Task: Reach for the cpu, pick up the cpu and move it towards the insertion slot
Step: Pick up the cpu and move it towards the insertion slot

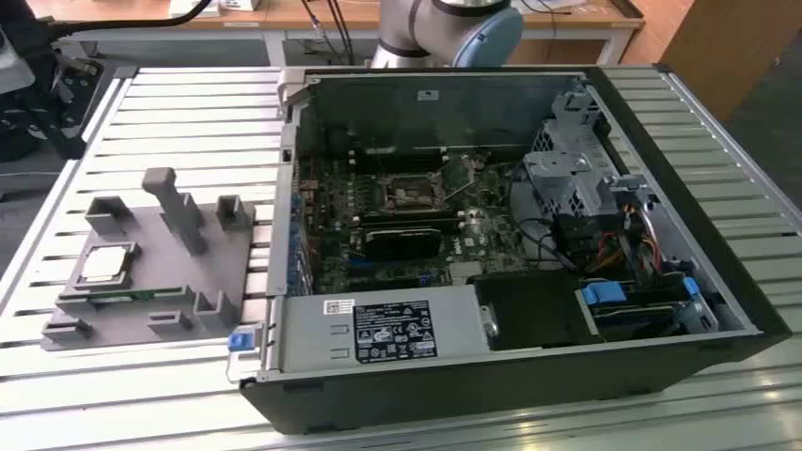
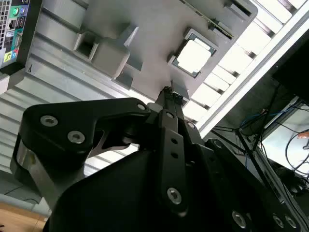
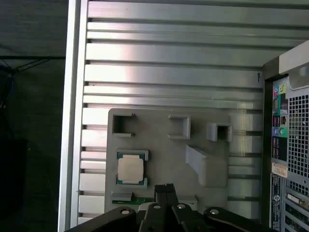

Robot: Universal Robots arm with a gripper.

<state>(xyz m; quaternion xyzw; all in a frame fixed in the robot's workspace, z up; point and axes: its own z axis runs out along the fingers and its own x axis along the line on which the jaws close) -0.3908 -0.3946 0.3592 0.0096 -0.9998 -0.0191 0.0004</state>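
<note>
The fingers (image 3: pixel 161 190) are pressed together, empty, above the gray holder's (image 3: pixel 159 145) edge. The chip (image 3: pixel 131 169) nearby looks light, stiff and fragile; best held by opposite sides.

The arm (image 1: pixel 424 28) is a silver-grey tube with a light blue cap (image 1: pixel 491 33). The gripper (image 2: pixel 167 92) is black, with chunky links and round silver screws (image 2: pixel 174 195).
</note>
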